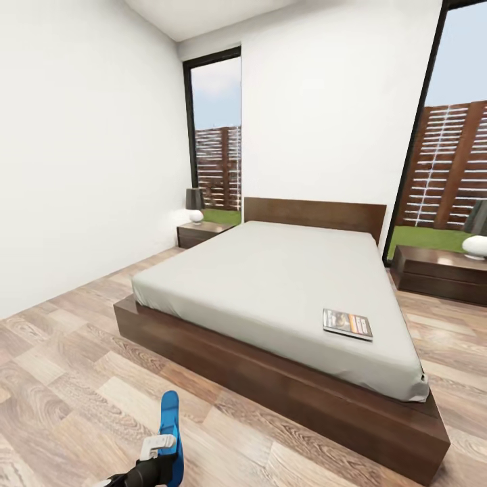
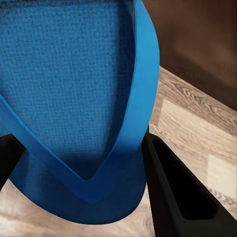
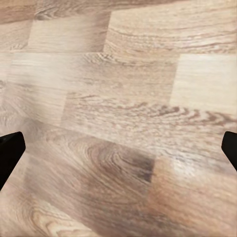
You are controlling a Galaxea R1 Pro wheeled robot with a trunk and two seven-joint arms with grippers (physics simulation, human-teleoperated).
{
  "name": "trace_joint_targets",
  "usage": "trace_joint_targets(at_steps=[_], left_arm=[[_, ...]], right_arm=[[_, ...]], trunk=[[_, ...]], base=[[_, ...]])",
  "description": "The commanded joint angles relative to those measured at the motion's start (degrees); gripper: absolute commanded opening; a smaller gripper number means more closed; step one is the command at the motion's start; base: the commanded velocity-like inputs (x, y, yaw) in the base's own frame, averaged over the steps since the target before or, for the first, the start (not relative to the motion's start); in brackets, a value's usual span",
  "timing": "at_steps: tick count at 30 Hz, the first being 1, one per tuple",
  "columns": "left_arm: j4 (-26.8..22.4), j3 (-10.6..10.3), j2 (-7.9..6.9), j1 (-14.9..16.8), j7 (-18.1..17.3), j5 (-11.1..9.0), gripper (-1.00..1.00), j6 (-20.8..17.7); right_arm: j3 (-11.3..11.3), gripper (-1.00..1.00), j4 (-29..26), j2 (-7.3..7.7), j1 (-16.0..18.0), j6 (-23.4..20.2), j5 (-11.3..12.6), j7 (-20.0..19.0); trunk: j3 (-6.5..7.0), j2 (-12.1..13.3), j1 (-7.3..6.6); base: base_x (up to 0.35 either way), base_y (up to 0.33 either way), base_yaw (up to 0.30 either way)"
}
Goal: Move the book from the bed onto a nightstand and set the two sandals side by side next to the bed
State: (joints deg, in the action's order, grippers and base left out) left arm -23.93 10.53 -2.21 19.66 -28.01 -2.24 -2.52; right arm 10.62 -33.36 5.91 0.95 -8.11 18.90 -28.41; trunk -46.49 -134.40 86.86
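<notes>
Ahead of the left gripper (image 1: 162,452), up on the pale grey mattress of the low dark-brown platform bed (image 1: 284,389): thin dark-cover paperback book (image 1: 348,324) w/ orange band, flat near the foot-end corner. Cover lettering too small to read.

Left gripper: low in head view, black fingers (image 2: 177,197) clamped on bright blue flat flip-flop sandal (image 1: 170,433). Left wrist view: sandal (image 2: 74,98) fills the gap between the fingers, textured sole and thin blue V-strap facing cam; no print or brand mark seen on it. Sandal is held clear above brown wood-plank floor (image 1: 61,392), bed frame just beyond it.

Right gripper (image 3: 118,148): fingertips (image 3: 10,153) at opposite edges of right wrist view, spread wide, nothing between them; plank floor below.

Far beyond left gripper, beside headboard: low dark-brown wooden nightstand (image 1: 200,234), white-base lamp w/ dark shade (image 1: 195,205) on top. Other side of bed, well apart: second matching nightstand (image 1: 439,272), white round lamp base (image 1: 475,247) on it.

Room: plain white walls, tall dark-framed windows (image 1: 216,135), slatted wooden fence (image 1: 453,169) and grass outside.
</notes>
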Motion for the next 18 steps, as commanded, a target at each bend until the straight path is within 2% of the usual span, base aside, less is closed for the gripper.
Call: trace_joint_targets(at_steps=[1, 18], left_arm=[[0.0, 0.3, 0.02, 0.0, -0.4, -0.1, -1.00, -0.2], [0.1, 0.3, 0.01, 0.0, -0.4, -0.2, -1.00, -0.2]], right_arm=[[0.2, 1.00, 0.0, -0.02, 0.0, -0.6, 0.6, -0.3], [0.2, 1.00, 0.0, -0.11, 0.0, -0.5, 0.5, -0.2]], trunk=[[-0.06, 0.0, -0.02], [-1.33, 0.0, -0.02]], base=[[0.000, 0.000, 0.000], [0.000, 0.000, 0.000]])
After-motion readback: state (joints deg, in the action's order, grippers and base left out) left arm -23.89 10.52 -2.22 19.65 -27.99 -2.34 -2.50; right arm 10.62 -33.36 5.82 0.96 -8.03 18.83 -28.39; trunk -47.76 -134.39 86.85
